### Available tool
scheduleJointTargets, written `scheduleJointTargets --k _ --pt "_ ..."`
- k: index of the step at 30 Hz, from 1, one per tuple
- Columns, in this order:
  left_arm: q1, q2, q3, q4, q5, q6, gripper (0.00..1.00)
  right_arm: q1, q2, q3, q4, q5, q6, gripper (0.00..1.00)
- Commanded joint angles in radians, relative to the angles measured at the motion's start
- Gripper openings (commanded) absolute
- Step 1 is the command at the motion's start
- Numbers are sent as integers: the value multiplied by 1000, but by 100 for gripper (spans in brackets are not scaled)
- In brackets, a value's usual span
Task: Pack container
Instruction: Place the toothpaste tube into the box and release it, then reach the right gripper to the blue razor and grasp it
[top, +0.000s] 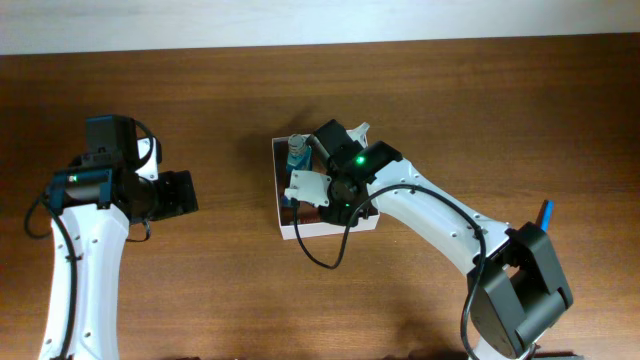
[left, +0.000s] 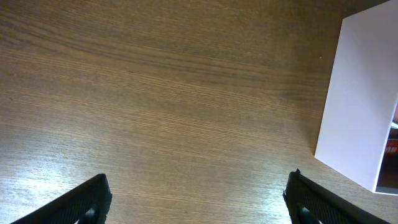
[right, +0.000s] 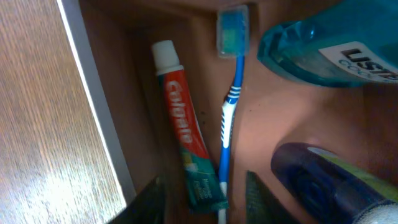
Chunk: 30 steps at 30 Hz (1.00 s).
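Observation:
The container (top: 284, 222) is a shallow white-walled box with a reddish-brown inside, at the table's middle. In the right wrist view its wall (right: 93, 106) runs down the left. Inside lie a red and green Colgate toothpaste tube (right: 183, 134), a blue toothbrush (right: 230, 106), a teal mouthwash bottle (right: 323, 50) and a dark blue bottle (right: 323, 180). My right gripper (right: 205, 202) is open, down in the box, its fingers either side of the tube's tail and the brush handle. My left gripper (left: 199, 202) is wide open and empty over bare wood, left of the container's outer wall (left: 360, 99).
The teal bottle's top (top: 297, 152) shows at the box's far left corner from overhead. The right arm (top: 440, 220) covers most of the box. A small blue object (top: 546, 210) shows beside the right arm. The table is brown wood.

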Motion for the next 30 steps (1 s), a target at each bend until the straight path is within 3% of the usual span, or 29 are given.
scheduleJointTargets --k 1,5,9,12,16,22,30 --pt "3 -14 -2 -5 11 20 90 1 -32 26 -6 44 77 36" --pt "3 -14 -2 -4 11 20 90 -2 -130 77 -8 159 179 37" --pt "3 -14 -2 -4 11 20 90 -53 -274 119 -8 356 390 39" --pt "3 -14 -2 -4 11 20 90 -160 -388 121 -28 395 610 61" --pt "3 -14 -2 -4 11 20 90 -453 -492 121 -145 349 868 76" --pt "3 -14 -2 -4 11 20 90 -804 -457 86 -229 198 880 82" --pt "3 -14 -2 -3 11 20 90 -1079 -319 -90 -171 142 879 84"
